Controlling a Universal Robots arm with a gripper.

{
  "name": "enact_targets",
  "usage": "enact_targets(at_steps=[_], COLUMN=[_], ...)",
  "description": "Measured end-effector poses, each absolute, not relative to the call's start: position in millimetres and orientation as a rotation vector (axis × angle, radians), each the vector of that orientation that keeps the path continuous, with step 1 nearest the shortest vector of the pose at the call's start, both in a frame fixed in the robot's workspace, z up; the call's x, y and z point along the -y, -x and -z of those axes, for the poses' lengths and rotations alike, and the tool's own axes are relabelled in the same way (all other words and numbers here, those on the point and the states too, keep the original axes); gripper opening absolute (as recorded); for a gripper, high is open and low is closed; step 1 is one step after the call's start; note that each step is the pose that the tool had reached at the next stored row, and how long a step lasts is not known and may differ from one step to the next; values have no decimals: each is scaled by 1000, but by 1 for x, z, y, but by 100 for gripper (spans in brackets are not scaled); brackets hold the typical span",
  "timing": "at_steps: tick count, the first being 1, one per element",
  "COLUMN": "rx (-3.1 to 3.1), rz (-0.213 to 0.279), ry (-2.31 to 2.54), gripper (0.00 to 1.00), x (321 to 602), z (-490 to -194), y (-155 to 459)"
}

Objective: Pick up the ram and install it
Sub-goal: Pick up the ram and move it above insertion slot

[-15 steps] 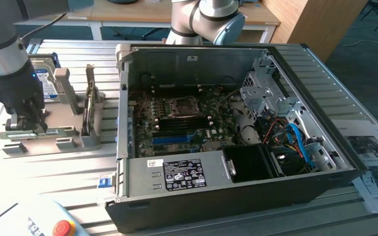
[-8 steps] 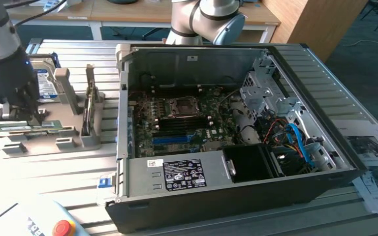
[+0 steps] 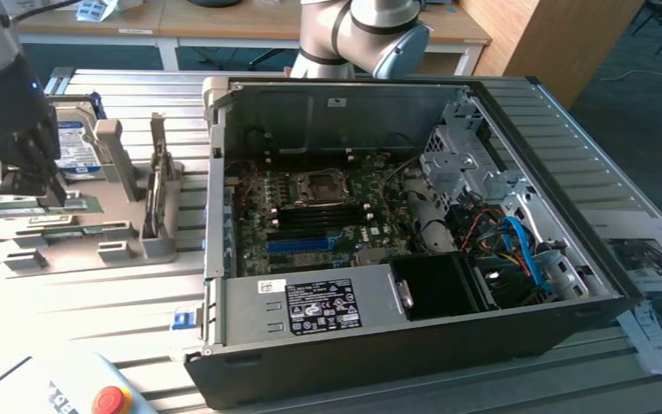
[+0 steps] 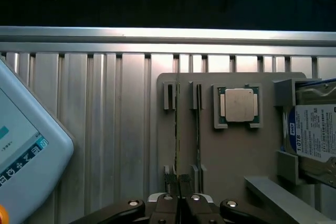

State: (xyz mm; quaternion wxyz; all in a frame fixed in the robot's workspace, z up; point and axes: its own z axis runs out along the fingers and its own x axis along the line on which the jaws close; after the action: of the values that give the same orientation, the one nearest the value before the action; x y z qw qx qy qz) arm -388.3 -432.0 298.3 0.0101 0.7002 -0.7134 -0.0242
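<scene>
The ram [image 3: 44,208] is a thin green stick lying level at the exterior view's left, over the grey holder tray [image 3: 101,246]. My gripper [image 3: 34,197] comes down on it from above, its fingers shut on the stick's upper edge. In the wrist view the ram [image 4: 177,129] shows edge-on as a thin line running from the gripper [image 4: 179,187] to the tray's far clips [image 4: 169,95]. Whether the stick has left its clips I cannot tell. The open computer case [image 3: 607,285] lies to the exterior view's right, with the motherboard [image 3: 308,207] and its blue slot [image 3: 302,244] inside.
The tray [image 4: 184,80] also carries a second thin stick [image 4: 198,129], a square silver processor [image 4: 239,106] and a hard drive [image 4: 315,135]. A dark board [image 3: 159,185] stands upright in the tray. A teach pendant [image 4: 21,150] lies nearby. Papers [image 3: 658,276] rest right of the case.
</scene>
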Motion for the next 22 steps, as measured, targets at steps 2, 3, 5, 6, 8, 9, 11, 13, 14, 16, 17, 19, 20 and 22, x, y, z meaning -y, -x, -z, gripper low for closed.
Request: enact_targets(at_steps=[2, 3, 5, 6, 8, 9, 11, 13, 14, 16, 17, 19, 20, 22], rx=[2227, 2227, 2227, 2227, 2227, 2227, 2227, 2227, 2227, 2227, 2227, 2227, 2227, 2227], rz=[75, 75, 75, 75, 75, 75, 75, 75, 75, 76, 75, 76, 75, 75], ry=[-2186, -2186, -2186, -2186, -2186, -2186, -2186, -2186, -2186, -2186, -2186, -2186, -2186, -2186], gripper=[12, 12, 12, 12, 12, 12, 12, 12, 12, 12, 12, 12, 12, 12], x=[432, 432, 432, 432, 432, 432, 432, 432, 432, 432, 432, 432, 432, 432], z=[-304, -308, -314, -317, -324, -327, -333, -340, -343, -350, -353, -359, -362, -368], y=[388, 388, 388, 388, 388, 388, 388, 388, 388, 388, 388, 388, 388, 388])
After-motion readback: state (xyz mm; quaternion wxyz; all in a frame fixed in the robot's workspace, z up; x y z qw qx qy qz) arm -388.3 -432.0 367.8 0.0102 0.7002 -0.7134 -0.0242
